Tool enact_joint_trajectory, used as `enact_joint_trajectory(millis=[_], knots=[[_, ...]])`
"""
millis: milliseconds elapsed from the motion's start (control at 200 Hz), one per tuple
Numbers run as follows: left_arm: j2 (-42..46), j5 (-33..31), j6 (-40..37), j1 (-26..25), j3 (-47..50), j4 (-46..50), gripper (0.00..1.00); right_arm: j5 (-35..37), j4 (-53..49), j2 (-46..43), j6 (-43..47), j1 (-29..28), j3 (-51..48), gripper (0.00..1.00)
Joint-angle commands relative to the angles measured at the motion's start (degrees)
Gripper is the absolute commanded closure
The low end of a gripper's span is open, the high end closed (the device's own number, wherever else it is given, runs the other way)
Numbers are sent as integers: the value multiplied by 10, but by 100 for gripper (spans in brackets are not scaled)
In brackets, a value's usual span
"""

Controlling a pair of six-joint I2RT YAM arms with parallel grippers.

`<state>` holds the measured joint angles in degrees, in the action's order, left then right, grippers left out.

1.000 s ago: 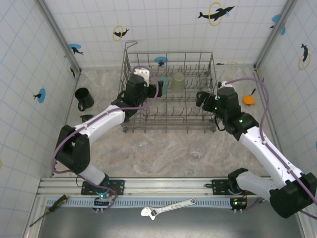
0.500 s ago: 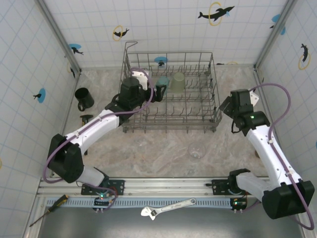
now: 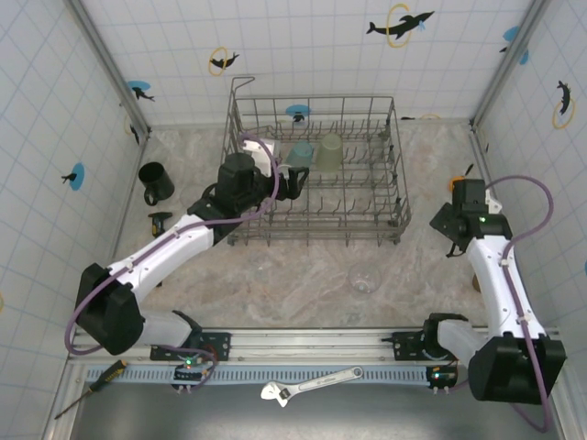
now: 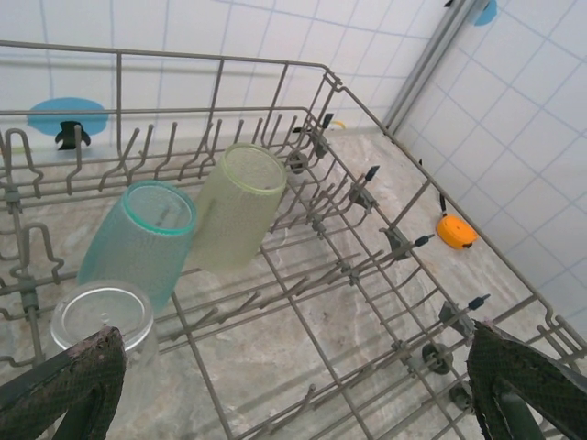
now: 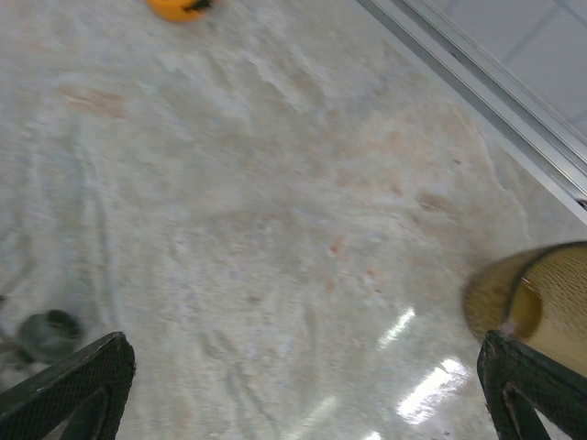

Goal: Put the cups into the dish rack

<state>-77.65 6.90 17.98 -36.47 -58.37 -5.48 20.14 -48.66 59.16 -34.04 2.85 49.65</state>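
At the back of the table sits the dish rack (image 3: pixel 312 98), w/ three cups in its left-rear part. The teal tumbler (image 4: pixel 138 240) and pale green tumbler (image 4: pixel 240 218) lean side by side on the tines, touching. A clear tumbler (image 4: pixel 101 316) sits just nearer, right beside the teal one. The left gripper (image 4: pixel 293 394) hovers over the rack's left half, fingers spread wide w/ nothing btwn them; the clear tumbler is close by one finger. The black mug (image 3: pixel 156 182) stands on the table left of the rack, apart from it. A second clear tumbler (image 3: pixel 364 279) stands on the table in front of the rack, toward its right corner. The right gripper (image 5: pixel 303 394) is over bare tabletop right of the rack, fingers also wide apart & empty. The amber-brown tumbler (image 5: pixel 541 298) appears to stand upright just by one finger. The small orange object (image 5: pixel 181 7) is farther off, at the top edge of the right wrist view.
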Motion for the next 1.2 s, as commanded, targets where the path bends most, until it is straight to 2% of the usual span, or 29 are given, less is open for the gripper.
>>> enact_joint_trajectory(millis=[0,430,606,676,896,1096,1196], knots=[[-3,1,-14,-9,1,11,2,-23,-13,-24,35,36,-25,0],[-4,-13,-20,-19,-1,20,2,-95,7,-31,114,170,-75,0],[-7,-13,-21,-19,-1,20,2,-116,24,-18,128,206,-92,2],[-10,-14,-20,-20,-1,21,2,-137,32,-9,135,219,-96,5],[-10,-28,-40,-22,-3,27,2,-142,50,17,141,242,-95,13],[-11,-41,-51,-25,-4,31,2,-110,52,38,143,245,-81,20],[-11,-43,-53,-27,-4,32,2,-116,59,42,143,244,-84,27]])
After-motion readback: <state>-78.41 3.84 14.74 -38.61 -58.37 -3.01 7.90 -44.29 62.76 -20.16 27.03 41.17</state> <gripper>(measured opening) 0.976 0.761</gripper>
